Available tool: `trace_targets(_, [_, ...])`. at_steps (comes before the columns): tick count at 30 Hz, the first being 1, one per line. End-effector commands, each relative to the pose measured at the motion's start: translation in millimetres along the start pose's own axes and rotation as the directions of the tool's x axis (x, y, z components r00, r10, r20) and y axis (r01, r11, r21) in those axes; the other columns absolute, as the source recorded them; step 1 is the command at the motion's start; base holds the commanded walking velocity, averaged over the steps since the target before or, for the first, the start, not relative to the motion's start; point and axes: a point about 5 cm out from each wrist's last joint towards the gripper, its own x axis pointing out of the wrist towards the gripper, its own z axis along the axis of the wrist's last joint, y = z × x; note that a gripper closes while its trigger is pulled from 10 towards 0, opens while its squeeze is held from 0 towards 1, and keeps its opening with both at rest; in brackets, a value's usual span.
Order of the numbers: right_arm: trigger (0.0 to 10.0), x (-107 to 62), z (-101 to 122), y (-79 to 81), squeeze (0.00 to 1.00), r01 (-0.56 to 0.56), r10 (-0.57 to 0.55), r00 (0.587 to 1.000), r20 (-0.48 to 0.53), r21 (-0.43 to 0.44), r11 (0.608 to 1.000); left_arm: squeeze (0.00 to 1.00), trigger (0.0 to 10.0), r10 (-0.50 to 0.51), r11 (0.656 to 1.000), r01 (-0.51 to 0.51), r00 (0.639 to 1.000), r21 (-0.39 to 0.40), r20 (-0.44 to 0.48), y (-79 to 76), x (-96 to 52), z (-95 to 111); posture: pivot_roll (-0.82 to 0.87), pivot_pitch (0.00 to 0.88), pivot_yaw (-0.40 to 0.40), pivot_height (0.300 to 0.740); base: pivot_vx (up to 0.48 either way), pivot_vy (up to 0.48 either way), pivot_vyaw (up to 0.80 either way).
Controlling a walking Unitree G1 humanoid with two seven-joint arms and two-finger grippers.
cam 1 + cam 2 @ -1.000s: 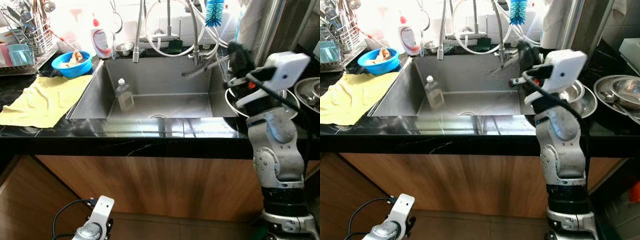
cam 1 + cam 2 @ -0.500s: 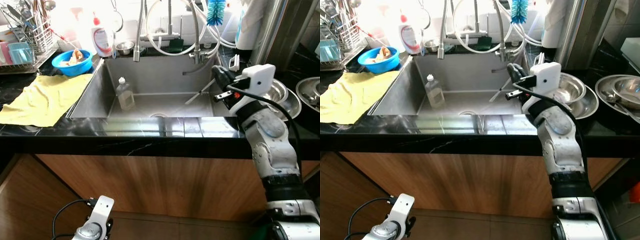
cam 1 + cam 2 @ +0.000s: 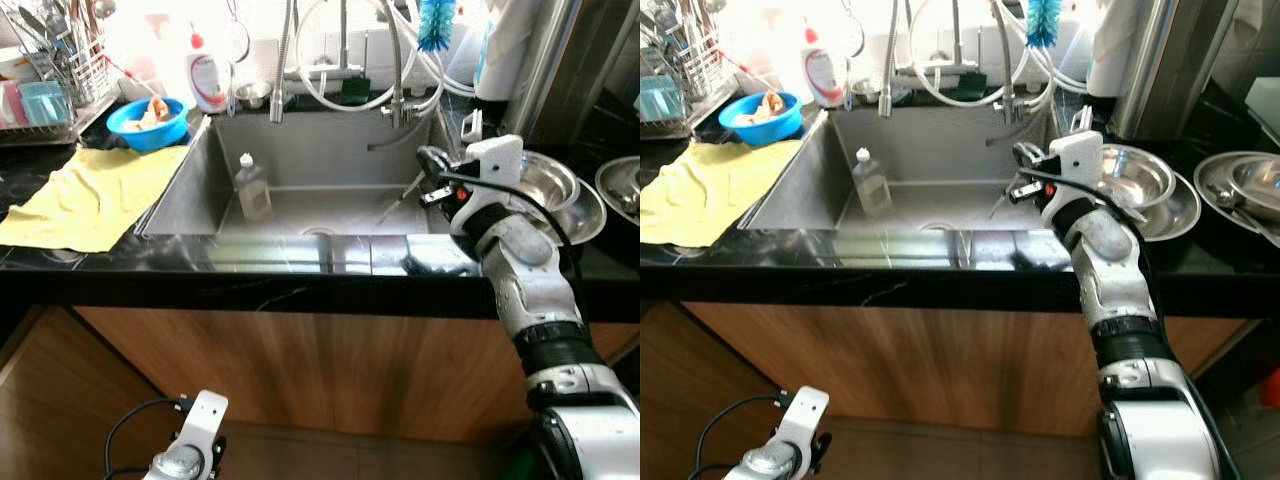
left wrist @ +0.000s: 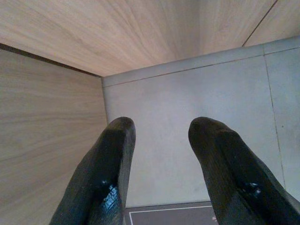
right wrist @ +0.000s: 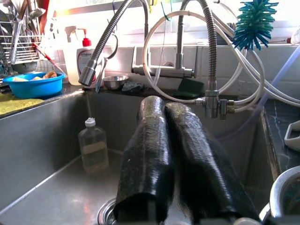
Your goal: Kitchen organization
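Head views: the right pincer (image 3: 428,160) has dropped from above the counter (image 3: 300,255) to the sink (image 3: 320,160) rim, well to the right of the bottle (image 3: 251,188). Right wrist: fingers (image 5: 145,154) together. Left wrist: left pincer (image 4: 161,136) apart, idle.

Bottle (image 3: 251,188) in sink (image 3: 190,190); cloth (image 3: 85,195) left; bowls (image 3: 1150,190) right

yellow cloth (image 3: 85,195), blue bowl (image 3: 146,125), seemingly clear bottle (image 3: 250,187)
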Motion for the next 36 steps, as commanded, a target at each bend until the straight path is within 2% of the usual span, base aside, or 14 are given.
trace_targets(1, [10.0,3.7,4.1,0.9,0.89,-0.01,0.01,1.0,0.014,-0.013,1.0,0.0,10.0,0.02,1.0,-0.02,1.0,0.008,-0.013,6.7,-1.2,-4.0,-0.12,0.0,0.081,0.74,0.0,0.0,0.0])
trace_targets(2, [10.0,3.9,3.4,0.9,1.0,-0.011,0.011,1.0,0.014,-0.013,1.0,0.0,10.0,0.019,1.0,-0.019,1.0,0.008,-0.012,6.6,-1.2,-4.0,-0.12,0.0,0.081,0.74,0.0,0.0,0.0])
trace_targets(11, [10.0,4.9,1.6,0.5,1.0,-0.001,0.002,1.0,0.024,-0.031,1.0,0.0,10.0,0.016,1.0,-0.016,1.0,0.015,-0.013,6.7,-1.3,-4.2,-0.13,0.0,0.083,0.74,0.0,0.0,0.0])
trace_targets(12, [10.0,5.2,3.0,0.3,0.75,0.006,-0.004,1.0,0.031,-0.039,0.999,0.0,10.0,0.016,1.0,-0.016,1.0,0.016,-0.013,6.7,-1.3,-4.2,-0.13,0.0,0.083,0.74,0.0,0.0,0.0])
trace_targets(13, [10.0,6.3,8.7,0.7,0.0,0.02,-0.017,0.998,0.058,-0.051,0.998,0.0,10.0,0.016,1.0,-0.016,1.0,0.017,-0.013,6.9,-1.3,-4.3,-0.13,0.0,0.085,0.74,0.0,0.0,0.0])
trace_targets(16, [10.0,7.9,16.8,1.9,0.0,0.035,-0.029,0.995,0.097,-0.058,0.998,0.0,10.0,0.016,1.0,-0.016,1.0,0.018,-0.014,7.2,-1.4,-4.6,-0.13,0.0,0.086,0.74,0.0,0.0,0.0])
trace_targets(18, [10.0,9.4,35.6,5.3,0.0,0.081,-0.068,0.981,0.18,-0.07,0.994,0.0,10.0,0.015,1.0,-0.014,1.0,0.023,-0.015,6.9,-1.5,-5.2,-0.13,0.0,0.088,0.74,0.0,0.0,0.0])
trace_targets(22, [10.0,7.1,50.5,11.8,0.0,0.109,-0.09,0.966,0.244,-0.066,0.992,0.0,10.0,0.013,1.0,-0.013,1.0,0.023,-0.016,6.6,-1.6,-5.6,-0.13,0.0,0.089,0.74,0.0,0.0,0.0])
trace_targets(25, [10.0,-2.1,61.6,17.9,0.0,0.136,-0.114,0.947,0.301,-0.053,0.989,0.0,10.0,0.011,1.0,-0.011,1.0,0.024,-0.016,5.6,-1.5,-5.7,-0.14,0.0,0.088,0.74,0.0,0.0,0.0])
trace_targets(29, [10.0,-23.3,60.2,17.3,0.0,0.202,-0.174,0.935,0.31,-0.059,0.978,0.0,10.0,0.01,1.0,-0.01,1.0,0.023,-0.017,5.0,-1.5,-5.9,-0.14,0.0,0.087,0.74,0.0,0.0,0.0])
trace_targets(30, [10.0,-27.4,58.6,16.5,0.05,0.217,-0.191,0.933,0.306,-0.052,0.975,0.0,10.0,0.01,1.0,-0.009,1.0,0.023,-0.017,4.9,-1.5,-6.1,-0.14,0.0,0.087,0.74,0.0,0.0,0.0])
trace_targets(31, [10.0,-34.8,56.1,15.0,1.0,0.252,-0.232,0.927,0.296,-0.032,0.967,0.0,10.0,0.009,1.0,-0.009,1.0,0.022,-0.018,4.7,-1.5,-6.5,-0.14,0.0,0.087,0.74,0.0,0.0,0.0])
trace_targets(33, [10.0,-53.6,49.1,13.8,1.0,0.318,-0.301,0.913,0.274,-0.019,0.948,0.0,10.0,0.008,1.0,-0.008,1.0,0.021,-0.022,3.9,-1.7,-7.9,-0.15,0.0,0.087,0.74,0.0,0.0,0.0])
trace_targets(36, [10.0,-67.6,43.7,13.1,1.0,0.365,-0.349,0.904,0.248,-0.02,0.931,0.0,10.0,0.006,1.0,-0.006,1.0,0.022,-0.024,3.2,-1.9,-8.7,-0.15,0.0,0.091,0.74,0.0,0.0,0.0])
